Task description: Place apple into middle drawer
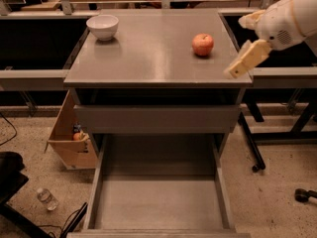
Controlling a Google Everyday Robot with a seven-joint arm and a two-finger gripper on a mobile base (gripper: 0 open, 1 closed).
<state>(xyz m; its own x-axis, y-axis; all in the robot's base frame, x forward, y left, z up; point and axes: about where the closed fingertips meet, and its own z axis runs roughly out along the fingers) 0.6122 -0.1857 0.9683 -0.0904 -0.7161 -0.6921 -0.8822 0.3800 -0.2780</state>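
1. Grey cabinet top is filling the middle of the view, and your gripper is hanging over its right edge, reaching in from the white arm at the upper right.
2. You are seeing two cream fingers standing wide apart; nothing is sitting between them and they are gripping nothing.
3. The lower finger is angling down and to the left, with its tip over the right rim of the top.
4. The apple is resting on the cabinet top, just left of the gripper and apart from it, toward the back right part of the surface.
5. The white bowl is sitting upright at the back left corner, well apart from the apple.
6. Below the top, a plain grey front panel is spanning the cabinet's width.
7. Under that panel the middle drawer is standing pulled out toward the camera; you are looking down onto its bare grey floor and low side walls.
8. Left of the cabinet a cardboard box is standing open on the speckled floor, with a small orange item inside that is too small to identify.
9. A water bottle is lying on the floor, nearer the camera than the box.
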